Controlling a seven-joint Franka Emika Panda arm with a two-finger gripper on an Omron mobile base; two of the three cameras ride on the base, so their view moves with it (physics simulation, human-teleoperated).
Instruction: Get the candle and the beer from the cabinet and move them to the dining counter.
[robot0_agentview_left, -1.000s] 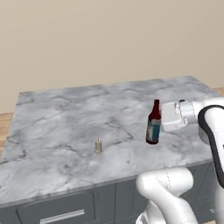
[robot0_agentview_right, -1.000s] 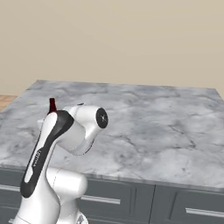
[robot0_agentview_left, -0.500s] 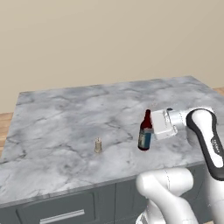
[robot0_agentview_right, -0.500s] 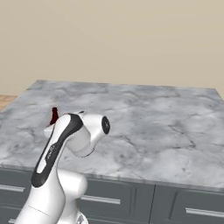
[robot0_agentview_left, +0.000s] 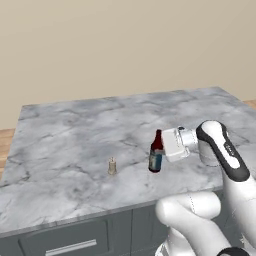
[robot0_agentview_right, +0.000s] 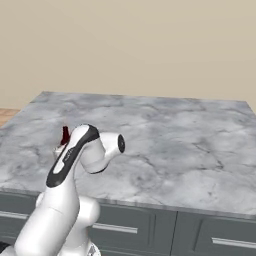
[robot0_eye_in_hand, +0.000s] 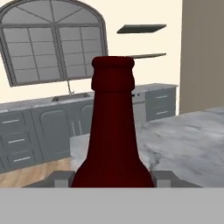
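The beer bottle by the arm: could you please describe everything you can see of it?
The slim dark reddish-brown glass beer bottle has a long neck, a thickened lip and a blue label around its body. It is held upright above the grey-white veined marble dining counter near the front edge, right of the small beige candle and apart from it. The white arm's two-finger gripper grips it from the side, at about shoulder height.

The white arm (robot0_agentview_right: 75, 165) is rising over the near left edge of the dining counter (robot0_agentview_right: 165, 135), hiding most of the beer (robot0_agentview_right: 65, 134); just its dark red neck is peeking out beside the arm's upper link, above the marble.
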